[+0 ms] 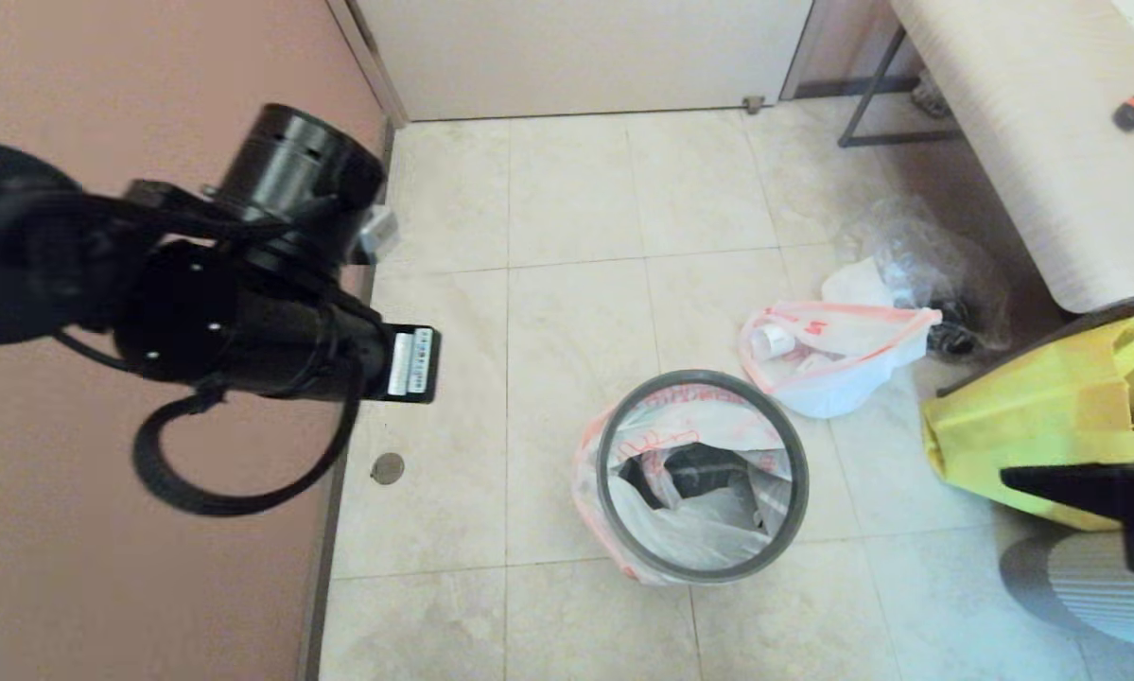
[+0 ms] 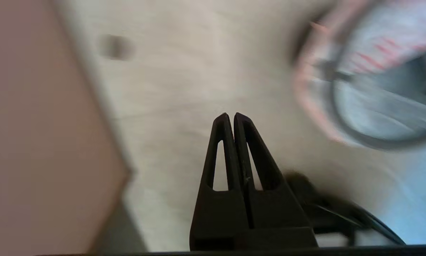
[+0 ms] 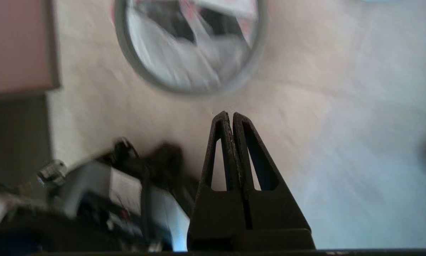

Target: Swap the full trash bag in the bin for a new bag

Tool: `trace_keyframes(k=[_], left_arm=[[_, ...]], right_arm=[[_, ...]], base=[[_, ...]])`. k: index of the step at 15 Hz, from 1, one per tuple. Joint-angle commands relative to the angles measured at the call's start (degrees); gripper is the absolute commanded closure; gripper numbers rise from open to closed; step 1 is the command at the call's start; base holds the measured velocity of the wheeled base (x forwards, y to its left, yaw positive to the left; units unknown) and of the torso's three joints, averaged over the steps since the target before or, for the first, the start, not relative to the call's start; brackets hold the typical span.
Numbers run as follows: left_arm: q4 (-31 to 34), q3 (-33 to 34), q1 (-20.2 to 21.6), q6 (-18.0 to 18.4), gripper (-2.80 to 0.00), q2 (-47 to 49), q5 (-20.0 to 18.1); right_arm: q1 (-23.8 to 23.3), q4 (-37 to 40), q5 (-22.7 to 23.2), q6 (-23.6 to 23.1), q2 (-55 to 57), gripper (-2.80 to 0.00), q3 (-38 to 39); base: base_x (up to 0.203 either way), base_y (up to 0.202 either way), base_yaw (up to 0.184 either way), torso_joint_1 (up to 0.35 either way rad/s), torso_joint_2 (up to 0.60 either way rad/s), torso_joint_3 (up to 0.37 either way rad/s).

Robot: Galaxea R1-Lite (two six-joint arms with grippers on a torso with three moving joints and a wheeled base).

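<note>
The bin stands on the tiled floor, seen by its grey hoop rim (image 1: 699, 377). The new bag (image 1: 680, 530), white with orange-red print, lines it and folds out over the rim. The full trash bag (image 1: 836, 364), white with pink-red edges, lies on the floor just behind and to the right of the bin. My left gripper (image 2: 230, 114) is shut on nothing, held above bare floor to the left of the bin rim (image 2: 335, 117). My right gripper (image 3: 230, 113) is also shut on nothing, over the floor on the near side of the bin rim (image 3: 195, 90).
A yellow fabric tote (image 1: 1049, 426) sits at the right, and a clear plastic bag (image 1: 926, 265) lies behind the full bag. A pale bench (image 1: 1030, 142) runs along the far right. A pink wall (image 1: 103, 567) bounds the left. My left arm (image 1: 245, 312) hangs high at the left.
</note>
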Motion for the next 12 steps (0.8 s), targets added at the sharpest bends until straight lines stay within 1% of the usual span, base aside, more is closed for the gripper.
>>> trace_keyframes(k=[1, 2, 4, 6, 7, 8, 10, 12], left_arm=[[0.24, 4.24, -0.44, -0.19, 0.00, -11.37, 3.57], [0.30, 6.42, 0.05, -0.18, 0.00, -15.47, 5.05], [0.32, 10.54, 3.47, 0.01, 0.00, -23.06, 6.75], [-0.07, 13.27, 11.31, 0.10, 0.00, -27.38, 7.85], [-0.95, 15.26, 13.98, -0.03, 0.00, -30.37, 8.12], [-2.09, 17.94, 15.70, -0.10, 0.00, -33.93, 8.27], [-4.12, 24.00, 19.05, -0.01, 0.00, -41.92, 8.49], [-6.45, 30.88, 22.14, -0.10, 0.00, -48.95, 8.57]], right_arm=[[0.49, 4.05, -2.16, -0.20, -13.49, 0.00, 2.52], [0.61, 6.14, -3.68, -0.26, -18.51, 0.00, 4.30], [0.09, 10.74, -5.43, -0.32, -28.68, 0.00, 7.87], [-0.99, 16.52, -6.48, -0.31, -38.55, 0.00, 10.48], [-1.66, 19.51, -6.83, -0.30, -43.17, 0.00, 11.14], [-2.45, 22.13, -7.68, 0.27, -46.29, 0.00, 11.19], [-3.92, 26.41, -13.40, 8.17, -47.57, 0.00, 8.29], [-4.09, 28.15, -16.62, 8.72, -47.46, 0.00, 7.37]], base=[[0.000, 0.000, 0.000, 0.000, 0.00, 0.000], [0.000, 0.000, 0.000, 0.000, 0.00, 0.000], [0.000, 0.000, 0.000, 0.000, 0.00, 0.000], [0.000, 0.000, 0.000, 0.000, 0.00, 0.000], [0.000, 0.000, 0.000, 0.000, 0.00, 0.000], [0.000, 0.000, 0.000, 0.000, 0.00, 0.000], [0.000, 0.000, 0.000, 0.000, 0.00, 0.000], [0.000, 0.000, 0.000, 0.000, 0.00, 0.000]])
